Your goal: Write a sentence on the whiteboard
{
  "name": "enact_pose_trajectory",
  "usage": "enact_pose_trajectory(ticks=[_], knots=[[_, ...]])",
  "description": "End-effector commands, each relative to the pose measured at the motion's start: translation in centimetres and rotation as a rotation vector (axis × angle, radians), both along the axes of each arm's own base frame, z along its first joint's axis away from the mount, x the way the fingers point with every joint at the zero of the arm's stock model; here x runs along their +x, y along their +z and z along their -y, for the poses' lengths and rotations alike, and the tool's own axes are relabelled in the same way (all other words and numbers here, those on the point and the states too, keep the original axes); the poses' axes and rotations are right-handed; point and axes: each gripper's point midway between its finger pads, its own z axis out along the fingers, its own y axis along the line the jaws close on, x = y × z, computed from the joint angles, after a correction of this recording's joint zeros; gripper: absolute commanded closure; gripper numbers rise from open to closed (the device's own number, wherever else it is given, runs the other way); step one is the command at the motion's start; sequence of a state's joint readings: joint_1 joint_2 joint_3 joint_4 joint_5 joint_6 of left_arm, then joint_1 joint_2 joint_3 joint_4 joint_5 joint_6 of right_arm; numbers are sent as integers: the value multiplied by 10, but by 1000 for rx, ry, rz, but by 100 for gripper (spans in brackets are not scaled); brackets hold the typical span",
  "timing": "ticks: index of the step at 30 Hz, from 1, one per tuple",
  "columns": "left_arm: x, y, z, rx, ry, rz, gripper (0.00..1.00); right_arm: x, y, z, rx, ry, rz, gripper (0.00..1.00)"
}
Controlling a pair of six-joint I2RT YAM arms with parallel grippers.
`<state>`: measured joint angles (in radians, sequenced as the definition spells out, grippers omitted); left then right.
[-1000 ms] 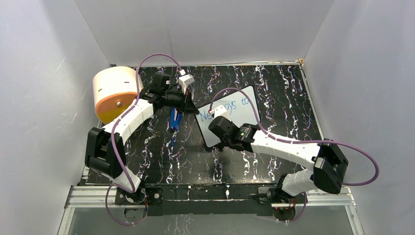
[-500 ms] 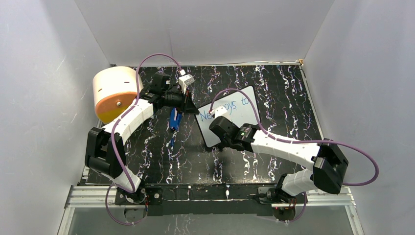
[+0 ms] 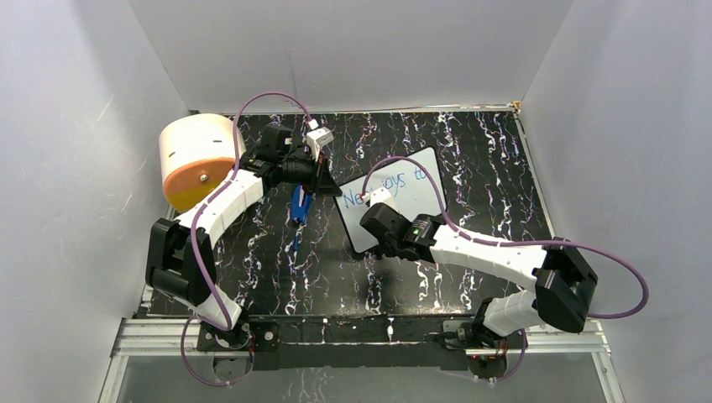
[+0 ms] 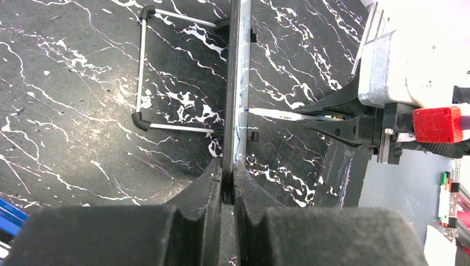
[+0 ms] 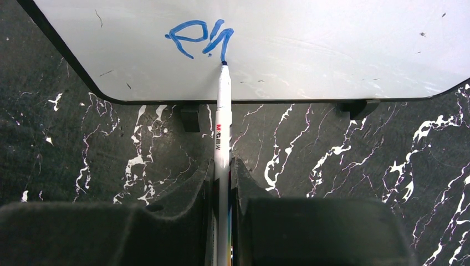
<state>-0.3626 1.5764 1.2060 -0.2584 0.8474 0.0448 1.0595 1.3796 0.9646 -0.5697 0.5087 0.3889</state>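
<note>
Centrally on the black marbled bench (image 3: 479, 151), the whiteboard (image 3: 417, 197) is seen, one edge pinched between the closed fingers of the left tool (image 4: 229, 173). A white marker (image 5: 223, 111) is gripped by the right tool (image 5: 223, 166); its tip is set against the board just under blue letters. The sentence (image 3: 403, 179) is partly hidden by the right arm; "oys to" is legible. A blue object (image 3: 301, 204) is noted on the bench beside the board.
</note>
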Motion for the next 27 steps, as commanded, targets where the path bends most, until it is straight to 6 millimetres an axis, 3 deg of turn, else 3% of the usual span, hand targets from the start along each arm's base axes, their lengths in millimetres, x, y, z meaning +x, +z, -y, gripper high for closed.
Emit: enact_pose_trajectory(ticks=[1,12,27], knots=[[2,-7,-4,32,2,14,100,10,18,-8,76,-16,62,100],[2,-9,-3,31,-1,7,100,21,35,-14,113,-18,128,100],[1,-9,-4,32,-1,8,100,25,30,-1,77,-54,127,100]])
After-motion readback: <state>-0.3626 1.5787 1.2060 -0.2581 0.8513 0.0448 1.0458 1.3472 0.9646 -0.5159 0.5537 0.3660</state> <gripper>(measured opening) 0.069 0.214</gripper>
